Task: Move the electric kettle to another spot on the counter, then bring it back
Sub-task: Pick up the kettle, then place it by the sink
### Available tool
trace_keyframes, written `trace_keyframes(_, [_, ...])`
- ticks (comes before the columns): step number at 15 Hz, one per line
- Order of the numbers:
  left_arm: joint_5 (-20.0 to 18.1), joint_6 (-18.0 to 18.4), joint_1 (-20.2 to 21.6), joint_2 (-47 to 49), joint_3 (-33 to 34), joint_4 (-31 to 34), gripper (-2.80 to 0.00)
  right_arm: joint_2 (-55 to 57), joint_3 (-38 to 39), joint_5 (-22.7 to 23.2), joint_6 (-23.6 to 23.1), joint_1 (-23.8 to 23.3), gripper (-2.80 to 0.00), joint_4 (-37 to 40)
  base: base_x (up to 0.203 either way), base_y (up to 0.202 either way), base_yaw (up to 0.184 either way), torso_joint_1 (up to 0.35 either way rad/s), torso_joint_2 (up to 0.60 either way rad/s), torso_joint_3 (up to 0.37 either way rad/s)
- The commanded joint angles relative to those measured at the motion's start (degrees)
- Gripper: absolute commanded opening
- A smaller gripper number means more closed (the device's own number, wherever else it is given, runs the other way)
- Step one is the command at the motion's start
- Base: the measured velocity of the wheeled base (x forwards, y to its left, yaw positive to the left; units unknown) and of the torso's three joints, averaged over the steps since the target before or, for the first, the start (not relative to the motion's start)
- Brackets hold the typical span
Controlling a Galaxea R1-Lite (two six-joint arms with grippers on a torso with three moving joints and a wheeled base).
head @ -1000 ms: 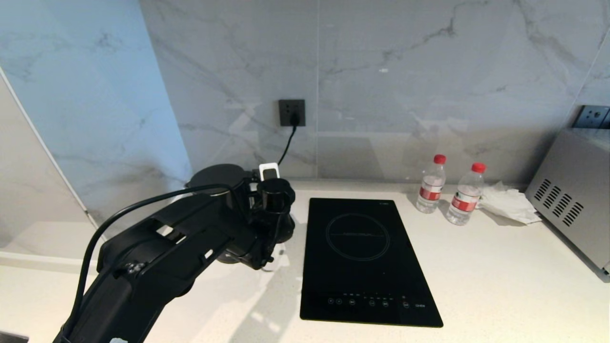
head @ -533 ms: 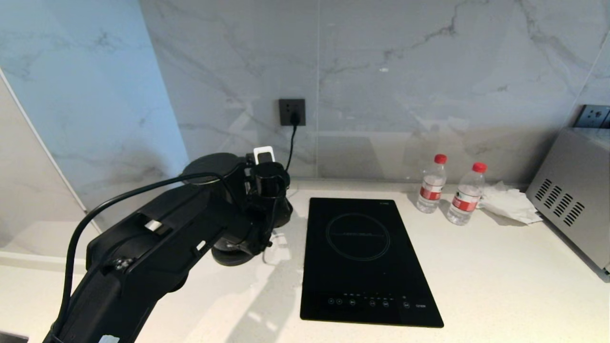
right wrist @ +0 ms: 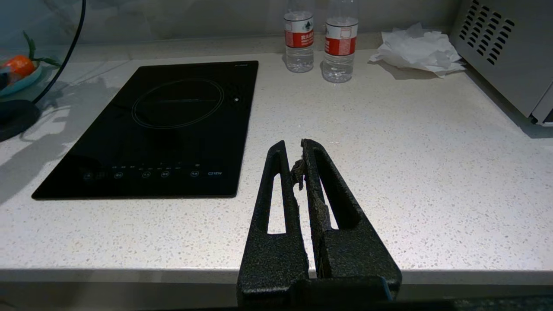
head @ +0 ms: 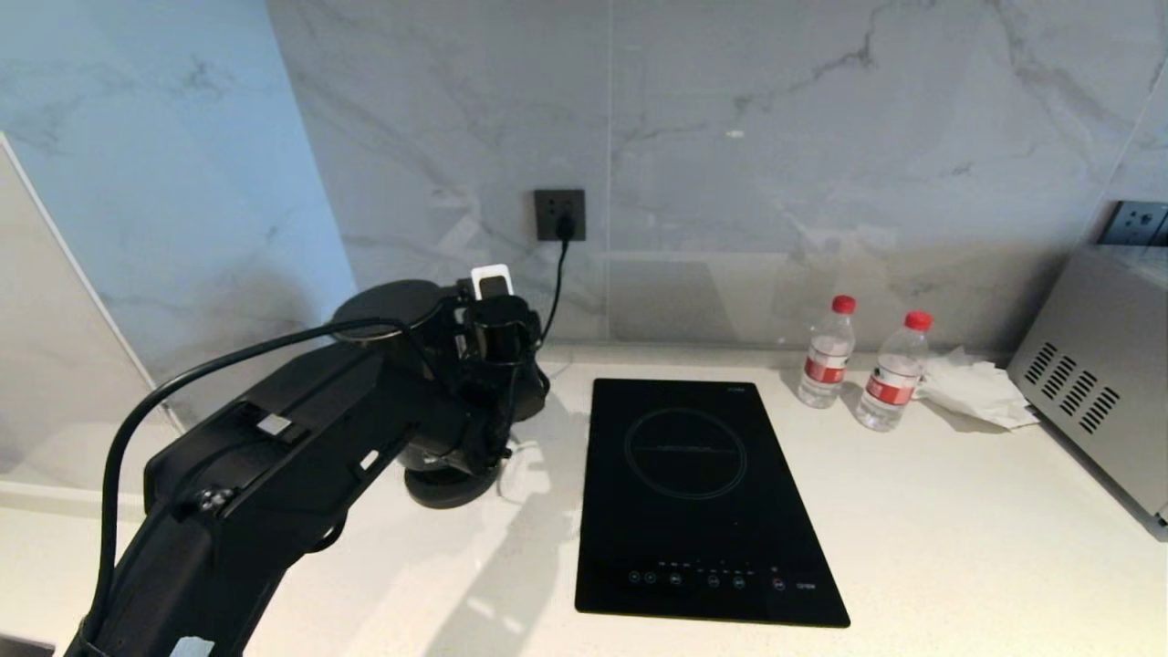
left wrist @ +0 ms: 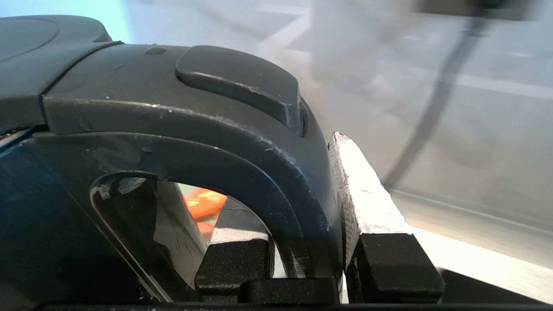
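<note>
The glossy black electric kettle (head: 388, 303) hangs above its round base disc (head: 447, 488) at the counter's (head: 912, 511) back left, its body mostly hidden behind my left arm. My left gripper (head: 493, 315) is shut on the kettle's loop handle (left wrist: 242, 172). One white finger (left wrist: 367, 194) lies against the handle's outside and the other reaches through the loop. My right gripper (right wrist: 293, 147) is shut and empty, parked over the counter's front edge and out of the head view.
A black induction hob (head: 693, 493) is set into the counter's middle. Two red-capped water bottles (head: 826, 351) (head: 890, 370), crumpled tissue (head: 972, 388) and a metal appliance (head: 1095, 365) stand at the right. A cord runs from the wall socket (head: 559, 215) to the base.
My left gripper has risen and drifted left with the kettle in it, lifting it off the base disc, which now shows beneath. The right arm has stayed still.
</note>
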Motion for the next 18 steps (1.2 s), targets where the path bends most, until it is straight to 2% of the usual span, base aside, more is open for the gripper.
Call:
trace_keyframes(1, [-0.38,-0.22,0.37,-3.0,4.09,-0.64,-2.8,0.0,0.0,-0.02,0.03,0.0,-2.8,-0.02,0.0,0.0,0.0,0.0,0.0,0.0])
trace_keyframes(6, [-5.71,-0.45,2.33,-9.45,20.59,-8.67,-2.8,0.0,0.0,-0.02,0.03,0.0,-2.8,-0.02,0.0,0.0,0.0,0.0,0.0,0.0])
trace_keyframes(12, [-8.96,-0.57,9.22,-12.49,27.9,-14.66,-2.8,0.0,0.0,-0.02,0.03,0.0,-2.8,-0.02,0.0,0.0,0.0,0.0,0.0,0.0])
trace_keyframes(18, [-12.13,-0.63,13.71,-13.1,41.7,-25.11,-2.8,0.0,0.0,-0.02,0.03,0.0,-2.8,-0.02,0.0,0.0,0.0,0.0,0.0,0.0])
